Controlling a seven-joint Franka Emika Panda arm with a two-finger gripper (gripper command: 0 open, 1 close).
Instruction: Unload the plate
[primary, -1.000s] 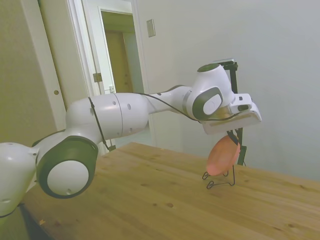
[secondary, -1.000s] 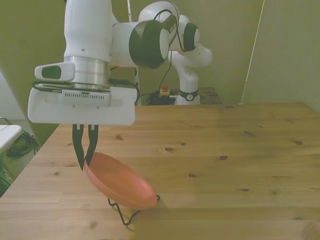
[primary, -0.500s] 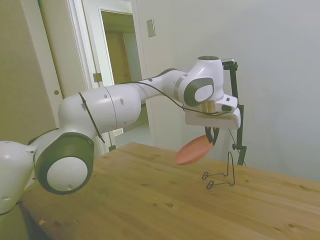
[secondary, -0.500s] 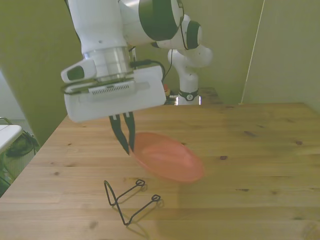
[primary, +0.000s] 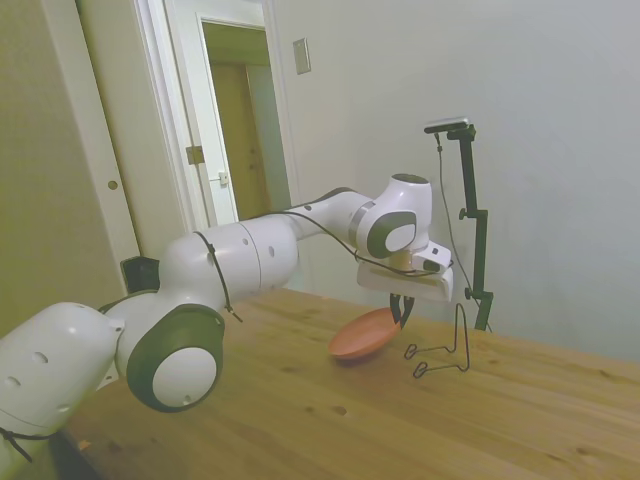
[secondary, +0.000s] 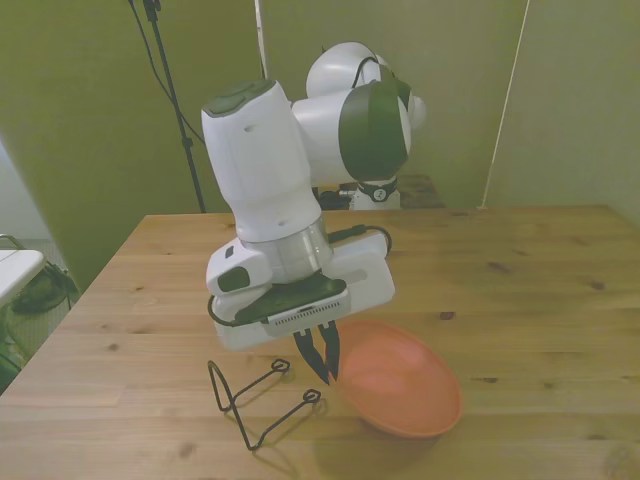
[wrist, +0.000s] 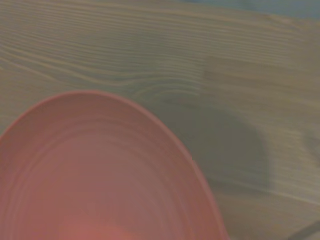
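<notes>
The salmon-pink plate (secondary: 400, 390) hangs low over the wooden table (secondary: 520, 280), tilted with its gripped rim higher, just to the front view's right of the black wire stand (secondary: 258, 400). My gripper (secondary: 325, 362) is shut on the plate's rim at the side nearest the stand, fingers pointing down. In the side view the plate (primary: 365, 334) sits just above the tabletop, left of the wire stand (primary: 445, 345), with the gripper (primary: 401, 312) at its right rim. The wrist view shows the plate's inner surface (wrist: 100, 180) close up above the wood grain. Whether the plate touches the table is unclear.
The wire stand stands empty near the table's front edge. Bare wood stretches to the front view's right and behind the arm. A doorway (primary: 235, 120) and wall lie beyond the table in the side view.
The plate has been lifted off the wire stand, carried to the front view's right and lowered close to the table, tipping from steeply tilted to less steeply tilted. The gripper stayed shut on it.
</notes>
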